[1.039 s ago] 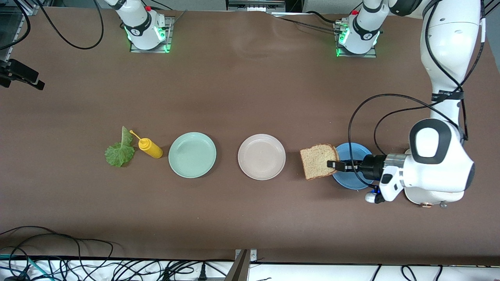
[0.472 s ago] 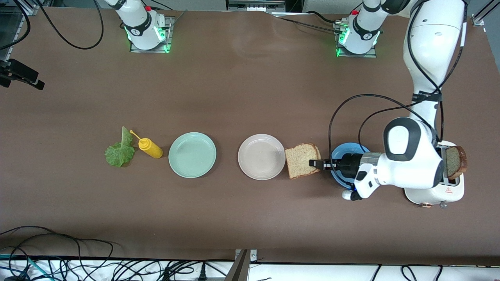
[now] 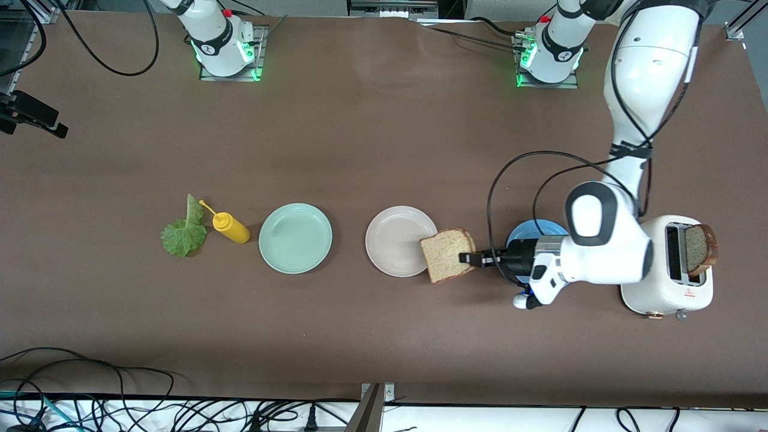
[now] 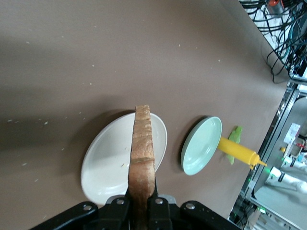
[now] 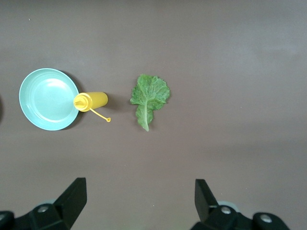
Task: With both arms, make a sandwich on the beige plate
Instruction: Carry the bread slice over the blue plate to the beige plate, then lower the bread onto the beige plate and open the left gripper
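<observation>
Left gripper [image 3: 470, 258] pinches a bread slice [image 3: 447, 255] by one edge, its free end over the rim of the beige plate [image 3: 396, 240]. Release too soon and it tips off the rim. Right gripper [image 5: 139, 199] waits, spread wide and empty, well away from the lettuce leaf [image 5: 149, 98].

Front cam high, faces bases; wrist cams downward, both see mint plate [image 4: 201, 146].
</observation>
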